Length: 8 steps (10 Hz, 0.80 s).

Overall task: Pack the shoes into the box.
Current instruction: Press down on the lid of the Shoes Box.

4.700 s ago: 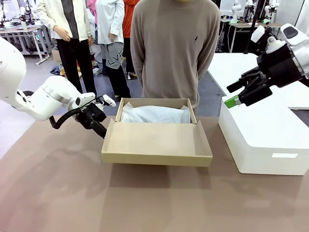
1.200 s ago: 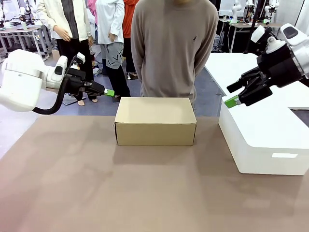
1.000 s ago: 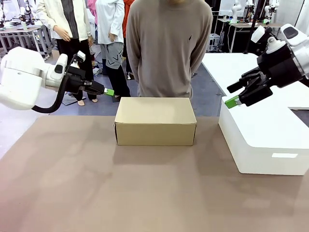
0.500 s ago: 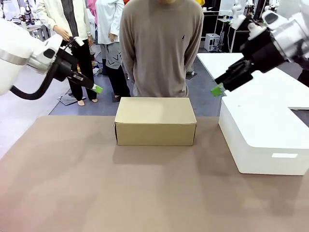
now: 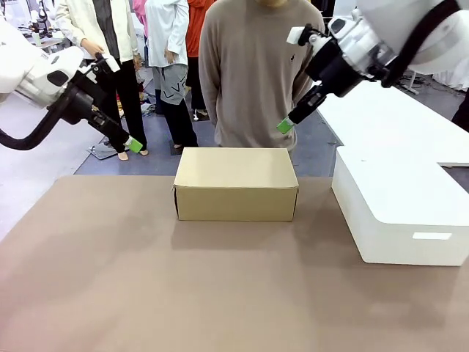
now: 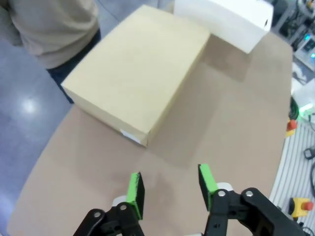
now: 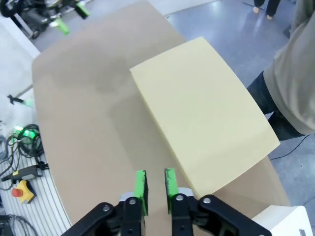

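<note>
So the box (image 5: 236,183) sits lid-down mid tabletop (image 5: 220,293), both empty hands are held up clear of it, left hand (image 6: 170,184) spread, right hand (image 7: 155,184) nearly pinched, and nothing more seems needed.

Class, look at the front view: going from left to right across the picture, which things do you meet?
left gripper → the box, lid closed → right gripper → white block
</note>
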Each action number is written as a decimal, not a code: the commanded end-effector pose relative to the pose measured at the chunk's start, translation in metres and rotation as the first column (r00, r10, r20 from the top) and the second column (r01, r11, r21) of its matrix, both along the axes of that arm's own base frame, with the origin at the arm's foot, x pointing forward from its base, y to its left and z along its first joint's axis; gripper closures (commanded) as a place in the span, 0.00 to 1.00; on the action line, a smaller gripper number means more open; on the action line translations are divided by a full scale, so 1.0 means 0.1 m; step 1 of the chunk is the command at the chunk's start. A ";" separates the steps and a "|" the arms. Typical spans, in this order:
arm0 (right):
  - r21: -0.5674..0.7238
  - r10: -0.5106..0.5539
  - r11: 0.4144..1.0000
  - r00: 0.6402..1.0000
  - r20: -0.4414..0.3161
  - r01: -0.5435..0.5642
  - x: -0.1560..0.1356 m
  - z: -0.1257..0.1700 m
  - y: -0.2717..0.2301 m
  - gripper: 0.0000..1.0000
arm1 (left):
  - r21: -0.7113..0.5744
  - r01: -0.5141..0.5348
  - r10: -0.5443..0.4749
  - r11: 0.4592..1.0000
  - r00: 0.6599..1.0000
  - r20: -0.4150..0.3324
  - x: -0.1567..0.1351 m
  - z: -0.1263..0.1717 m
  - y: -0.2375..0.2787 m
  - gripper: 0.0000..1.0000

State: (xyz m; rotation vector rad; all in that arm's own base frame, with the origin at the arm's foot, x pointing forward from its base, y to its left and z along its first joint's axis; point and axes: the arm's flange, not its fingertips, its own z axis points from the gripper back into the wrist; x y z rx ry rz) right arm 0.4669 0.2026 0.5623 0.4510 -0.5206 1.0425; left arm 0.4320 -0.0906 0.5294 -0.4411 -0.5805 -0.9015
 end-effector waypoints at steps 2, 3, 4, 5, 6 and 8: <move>-0.069 -0.080 0.995 0.996 -0.033 0.077 0.29 0.04 0.16 1.00 | 0.018 -0.013 0.013 1.000 1.000 0.013 -0.21 0.08 0.02 0.00; -0.082 -0.091 0.993 0.995 -0.036 0.088 0.36 -0.01 0.20 1.00 | 0.019 -0.017 0.016 1.000 0.999 0.036 -0.26 0.09 -0.01 0.00; -0.098 -0.099 0.991 0.994 -0.038 0.095 0.42 -0.05 0.23 1.00 | 0.022 -0.017 0.016 1.000 0.999 0.035 -0.29 0.10 -0.02 0.00; -0.114 -0.100 0.989 0.995 -0.020 0.097 0.41 -0.06 0.23 1.00 | 0.024 -0.013 0.012 1.000 0.999 0.040 -0.30 0.11 -0.02 0.00; -0.071 -0.062 0.996 0.998 -0.033 0.059 0.35 -0.10 0.16 1.00 | -0.007 -0.008 0.008 1.000 0.998 0.069 -0.30 0.12 -0.02 0.00; -0.071 -0.062 0.996 0.998 -0.033 0.059 0.35 -0.10 0.16 1.00 | 0.014 0.006 -0.007 1.000 0.999 0.038 -0.25 0.15 -0.03 0.00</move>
